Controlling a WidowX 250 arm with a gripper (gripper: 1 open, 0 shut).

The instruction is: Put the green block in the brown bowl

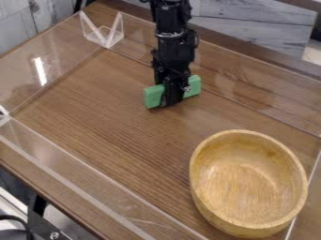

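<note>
The green block (153, 97) lies on the wooden table at centre back, skewed so its right end sits higher in the picture. My gripper (172, 91) comes straight down from above, and its black fingers stand on either side of the block's middle, shut on it. The fingers cover the block's centre, and whether it rests on the table or is slightly raised is unclear. The brown bowl (251, 178), round, of light wood and with nothing in it, sits at the front right, well apart from the block.
A low clear plastic wall (51, 173) runs along the table's front and left edges. A small clear plastic stand (103, 30) sits at the back left. Bare wooden tabletop (113, 122) stretches between the block and the bowl.
</note>
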